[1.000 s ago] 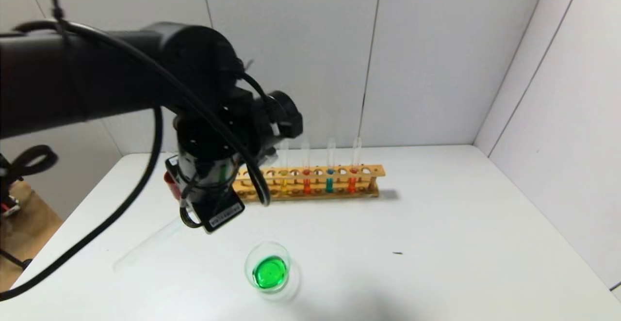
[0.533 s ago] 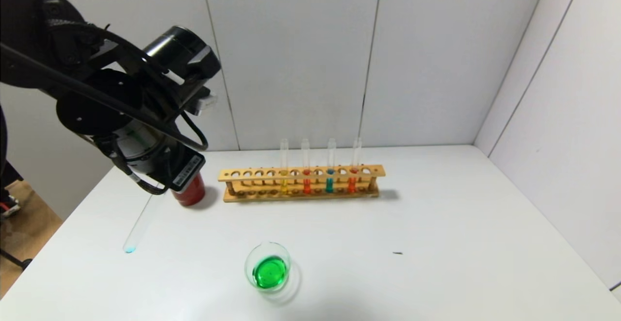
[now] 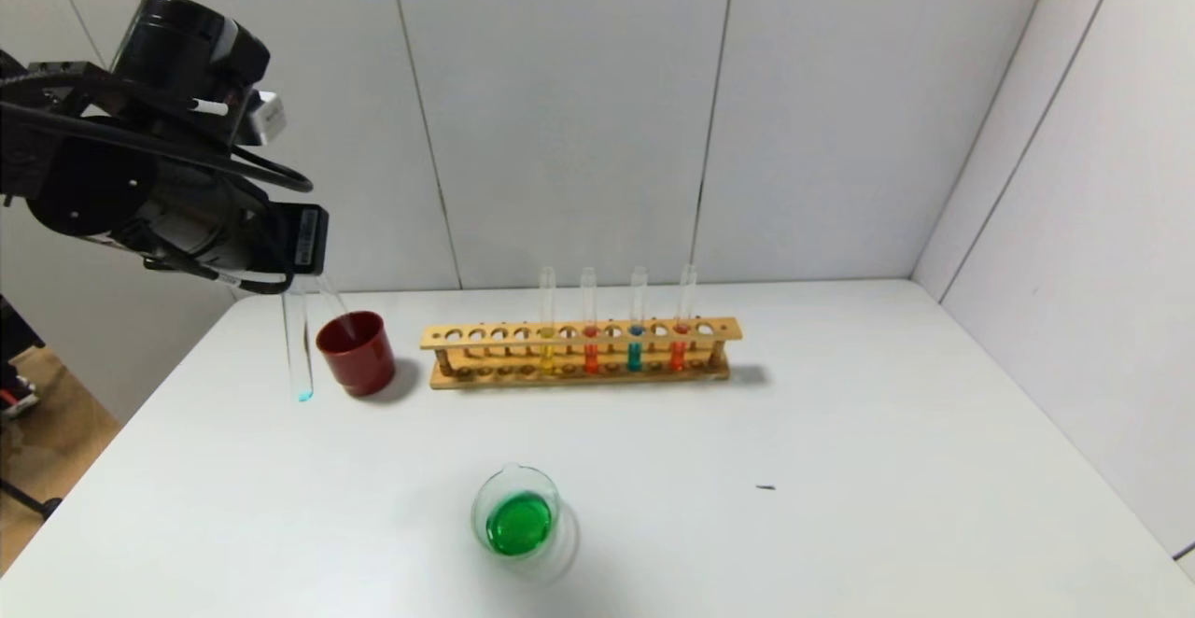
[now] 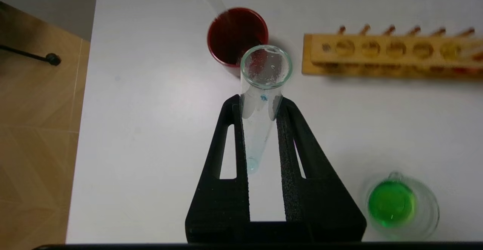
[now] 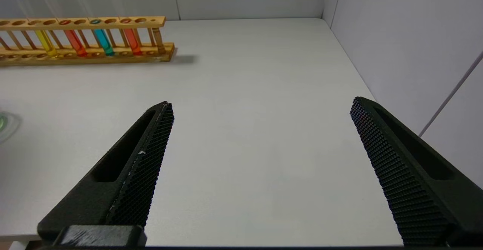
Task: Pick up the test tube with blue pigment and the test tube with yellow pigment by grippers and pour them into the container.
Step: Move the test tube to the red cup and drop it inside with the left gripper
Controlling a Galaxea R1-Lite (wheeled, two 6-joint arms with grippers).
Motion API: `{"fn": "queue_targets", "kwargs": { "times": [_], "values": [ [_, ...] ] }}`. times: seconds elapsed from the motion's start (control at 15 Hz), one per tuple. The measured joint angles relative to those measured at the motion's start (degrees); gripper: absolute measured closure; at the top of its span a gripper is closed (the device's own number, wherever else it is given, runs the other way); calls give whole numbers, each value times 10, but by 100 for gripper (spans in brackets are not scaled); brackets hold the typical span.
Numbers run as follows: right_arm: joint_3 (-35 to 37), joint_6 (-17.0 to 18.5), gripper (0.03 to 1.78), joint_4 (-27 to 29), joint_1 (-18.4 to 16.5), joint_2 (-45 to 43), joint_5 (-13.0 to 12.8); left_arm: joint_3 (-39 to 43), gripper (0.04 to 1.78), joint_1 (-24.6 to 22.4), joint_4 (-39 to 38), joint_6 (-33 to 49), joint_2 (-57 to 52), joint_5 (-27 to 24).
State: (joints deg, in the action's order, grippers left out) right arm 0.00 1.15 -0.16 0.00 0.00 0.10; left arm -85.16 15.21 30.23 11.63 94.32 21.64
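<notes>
From my head camera, my left gripper (image 3: 297,274) hung high over the far left corner of the desk (image 3: 840,469), its jaws clamped on a nearly empty test tube (image 3: 298,343) that pointed straight down, with only a trace of blue at its tip. The tube hung just beside a dark red cup (image 3: 356,353), on the side nearer the desk's left edge. A second empty tube (image 3: 333,301) leaned in that cup. The wooden rack (image 3: 579,349) stood along the far edge, and four tubes stood in it: yellow, orange-red, blue, orange-red. The container (image 3: 515,515) sat near the front edge, holding green liquid.

From my left wrist, my jaws pressed both sides of the clear tube, whose open mouth faced the camera, with the cup beyond it.

From my right wrist, my right gripper (image 5: 260,129) hovered over the desk's right side, jaws wide apart and holding nothing.
</notes>
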Motion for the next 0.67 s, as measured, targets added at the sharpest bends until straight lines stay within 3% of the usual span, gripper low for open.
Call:
{"fn": "queue_targets", "kwargs": {
  "times": [0.47,0.67],
  "values": [
    [0,0,10,0,0,0,0,-1,153,-87,-139,108,74,-2],
    [0,0,10,0,0,0,0,-2,153,-102,-156,128,110,0]
  ]
}}
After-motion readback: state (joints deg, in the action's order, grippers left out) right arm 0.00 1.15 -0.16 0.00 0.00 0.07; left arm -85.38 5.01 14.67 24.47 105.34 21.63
